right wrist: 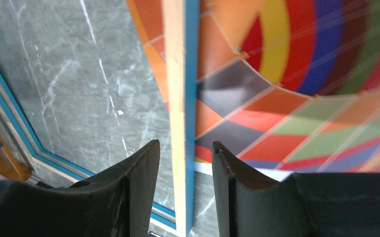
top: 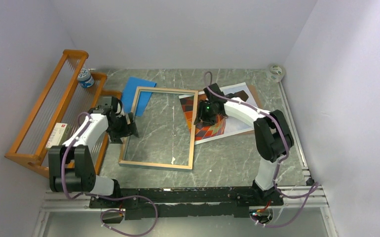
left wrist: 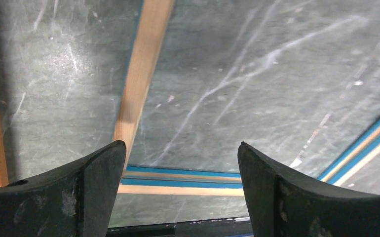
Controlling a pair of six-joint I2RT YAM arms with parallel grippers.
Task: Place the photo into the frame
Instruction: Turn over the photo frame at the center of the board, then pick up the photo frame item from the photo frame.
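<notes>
Jaws parted on both: left gripper (left wrist: 180, 148) wide by frame (top: 156, 165) left rail, right gripper (right wrist: 185, 145) astride right rail, photo (right wrist: 286, 74) partly beneath, extending right.

**Objects outside the task.**
- **Rack** (top: 40, 118): orange wood with thin rods, just left of the left claw (top: 130, 129).
- **Jar** (top: 85, 78): white with a blue pattern, on the rack's far end, beyond and left of the left claw.
- **Card** (top: 57, 134): white with a red mark, low in the rack, well left of the left claw.
- **Pad** (top: 137, 90): blue and flat, just beyond the left claw.
- **Board** (top: 253, 97): brown, only an edge showing, right of the right claw (top: 200, 117).
- **Tape roll** (top: 276, 72): far corner, well beyond and right of the right claw.
- **Table** (top: 227, 158): grey marbled, under both claws.
</notes>
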